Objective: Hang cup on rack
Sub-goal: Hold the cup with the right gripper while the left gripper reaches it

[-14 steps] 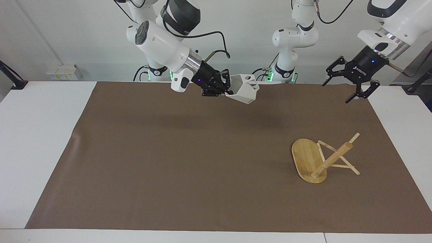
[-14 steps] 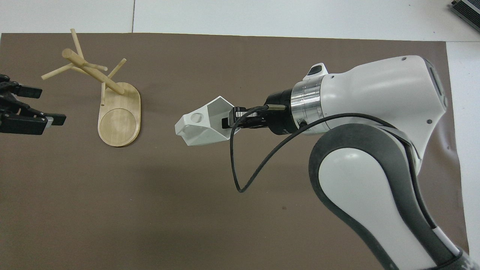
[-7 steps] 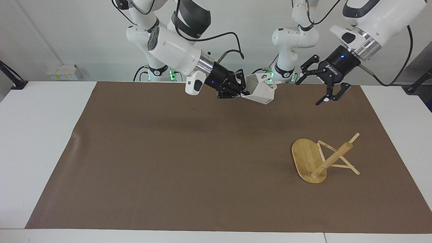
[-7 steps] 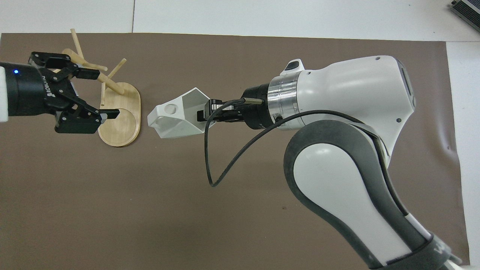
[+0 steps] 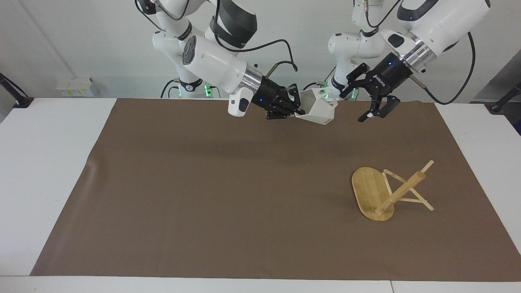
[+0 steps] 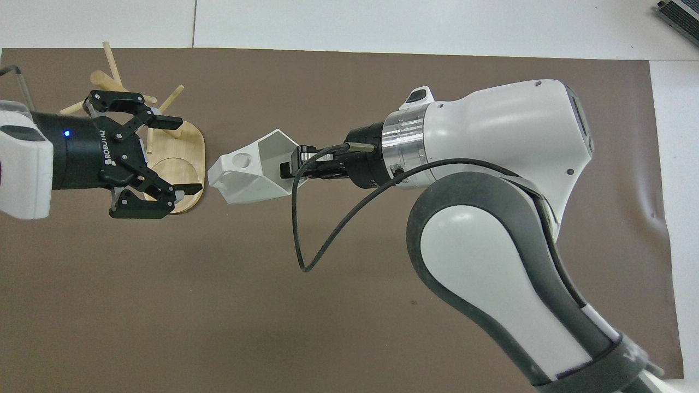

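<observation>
Taking the rack (image 5: 380, 191) as the landmark and working from the robots' end outward: the cup (image 5: 316, 108) is off the table, carried in the air by the right gripper (image 5: 292, 110), whose fingers are clamped on its rim wall with the mouth tipped sideways and the handle with its round hole pointing toward the left arm's end. It hangs over the brown mat (image 5: 203, 183), over a spot nearer the robots than the rack and a little toward the right arm's end from it. Just beside the cup, the left gripper (image 5: 376, 110) is also raised, its fingers spread wide and holding nothing, over the mat between the robots and the rack. The rack itself stands upright on the mat, oval base flat and post rising with its pegs in the air, with nothing touching it. So the pickup is done, and the pegs stand ready for hanging. What seems left: either the open left gripper takes the cup or it steadies the rack, then the handle hole is threaded onto a peg and released.
</observation>
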You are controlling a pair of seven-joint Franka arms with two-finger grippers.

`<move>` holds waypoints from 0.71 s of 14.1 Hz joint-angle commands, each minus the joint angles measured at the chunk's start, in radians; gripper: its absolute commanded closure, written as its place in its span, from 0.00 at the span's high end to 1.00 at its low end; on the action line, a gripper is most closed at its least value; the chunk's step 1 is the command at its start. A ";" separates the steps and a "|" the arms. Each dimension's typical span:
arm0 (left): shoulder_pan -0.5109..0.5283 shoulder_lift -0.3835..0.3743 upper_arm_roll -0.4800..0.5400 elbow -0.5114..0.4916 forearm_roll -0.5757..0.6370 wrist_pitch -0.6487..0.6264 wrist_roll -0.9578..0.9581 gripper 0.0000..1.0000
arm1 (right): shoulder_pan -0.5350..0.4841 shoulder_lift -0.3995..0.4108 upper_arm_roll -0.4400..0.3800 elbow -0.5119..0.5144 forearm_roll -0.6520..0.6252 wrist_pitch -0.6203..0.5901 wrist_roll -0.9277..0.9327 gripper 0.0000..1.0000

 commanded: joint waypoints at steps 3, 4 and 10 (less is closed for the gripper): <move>-0.024 -0.072 0.013 -0.106 -0.020 0.025 0.055 1.00 | -0.006 0.019 0.014 0.028 -0.006 -0.006 0.012 0.00; -0.044 -0.080 0.013 -0.128 -0.020 0.034 0.056 1.00 | -0.006 0.019 0.014 0.028 -0.010 -0.010 0.012 0.00; -0.090 -0.126 0.011 -0.237 -0.045 0.197 0.052 1.00 | -0.003 0.019 0.020 0.028 -0.007 0.005 0.013 0.00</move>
